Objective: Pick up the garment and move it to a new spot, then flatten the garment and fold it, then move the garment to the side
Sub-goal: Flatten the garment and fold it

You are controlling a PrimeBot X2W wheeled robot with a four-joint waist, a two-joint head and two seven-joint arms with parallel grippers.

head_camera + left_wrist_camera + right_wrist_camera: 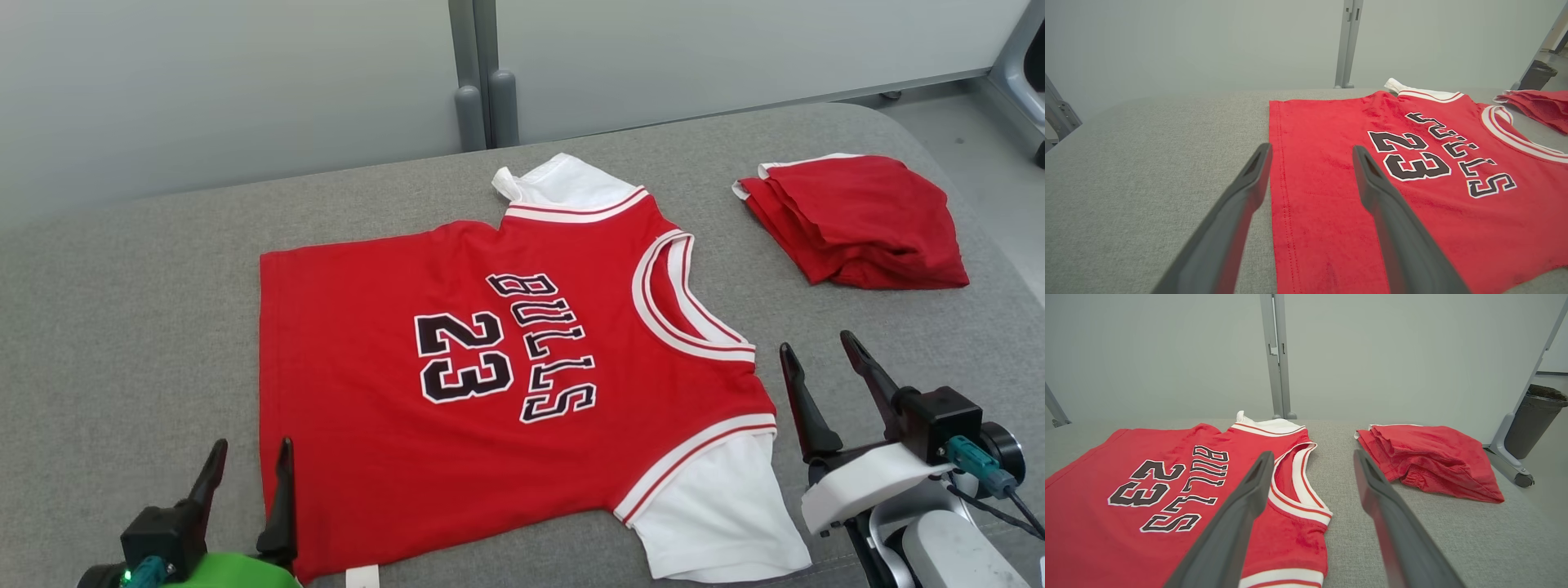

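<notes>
The garment (392,327) is a red jersey with white sleeves, black "BULLS" and "23", spread flat on the grey table (122,327), neck to the right. It also lies under both wrist cameras (1331,196) (1106,522). My left gripper (247,464) stands open at the jersey's near-left hem corner, one finger over the cloth edge, nothing between its fingers (1249,196). My right gripper (816,359) is open just right of the neck and shoulder, above bare table, its fingers (1384,506) holding nothing.
A folded pile of red cloth (857,220) (1429,457) lies at the table's far right. Pale panels with a grey post (482,98) stand behind the table. A dark bin (1535,420) and a wheeled frame foot sit on the floor to the right.
</notes>
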